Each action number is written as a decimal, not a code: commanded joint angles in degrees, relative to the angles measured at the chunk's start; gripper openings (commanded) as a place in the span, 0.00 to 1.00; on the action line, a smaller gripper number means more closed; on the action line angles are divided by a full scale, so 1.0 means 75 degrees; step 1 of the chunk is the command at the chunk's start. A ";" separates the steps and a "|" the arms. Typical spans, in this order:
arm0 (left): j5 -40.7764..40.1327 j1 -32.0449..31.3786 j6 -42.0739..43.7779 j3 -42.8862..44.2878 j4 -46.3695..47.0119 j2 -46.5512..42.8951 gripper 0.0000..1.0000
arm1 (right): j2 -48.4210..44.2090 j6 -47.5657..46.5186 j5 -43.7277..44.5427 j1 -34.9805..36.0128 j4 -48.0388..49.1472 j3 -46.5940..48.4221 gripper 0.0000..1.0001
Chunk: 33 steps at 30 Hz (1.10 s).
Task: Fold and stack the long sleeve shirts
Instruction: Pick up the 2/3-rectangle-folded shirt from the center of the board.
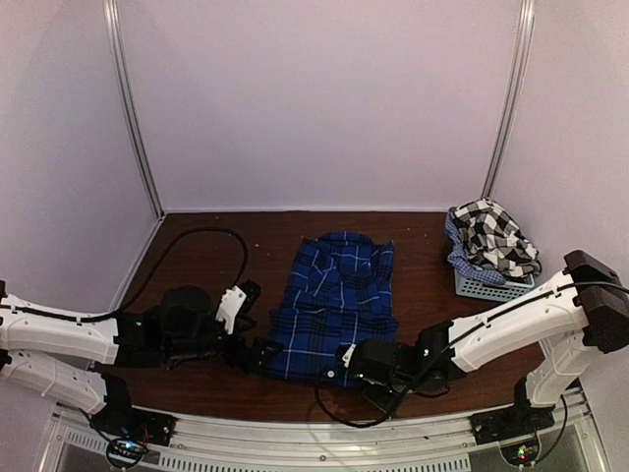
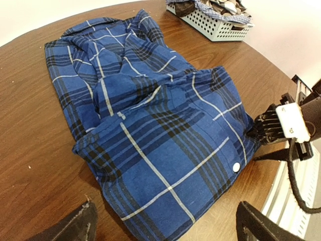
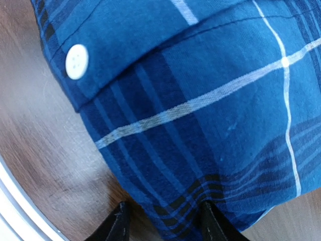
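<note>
The royal-blue plaid shirt (image 1: 336, 305) lies partly folded on the brown table, with its collar at the far end. It also shows in the left wrist view (image 2: 150, 125). The black-and-white checked shirt (image 1: 496, 236) is heaped in the mesh basket. My left gripper (image 1: 257, 354) is low at the blue shirt's near left corner. Its jaws stand wide open and the corner lies ahead between the fingers (image 2: 75, 226). My right gripper (image 1: 346, 359) is at the near right corner. Its jaws are partly open, with the shirt's hem (image 3: 200, 150) between the fingers (image 3: 114, 226).
The pale mesh basket (image 1: 482, 287) stands at the right side of the table, also at the top of the left wrist view (image 2: 210, 25). A black cable (image 1: 211, 236) arches above my left arm. The metal front rail (image 1: 344, 447) runs along the near edge.
</note>
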 commanded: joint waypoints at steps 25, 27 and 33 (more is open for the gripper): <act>0.1701 -0.1108 0.4302 -0.1533 0.3112 0.0280 0.98 | -0.2907 0.0629 -0.3616 -0.0091 0.0197 -0.1010 0.00; 0.1775 -0.1178 0.4641 -0.1600 0.3318 0.0311 0.98 | -0.3133 0.0665 -0.3780 -0.0209 0.0217 -0.1029 0.00; 0.1578 -0.1279 0.5518 -0.1411 0.3220 0.0842 0.98 | -0.3716 0.0719 -0.4265 -0.0540 0.0325 -0.1140 0.00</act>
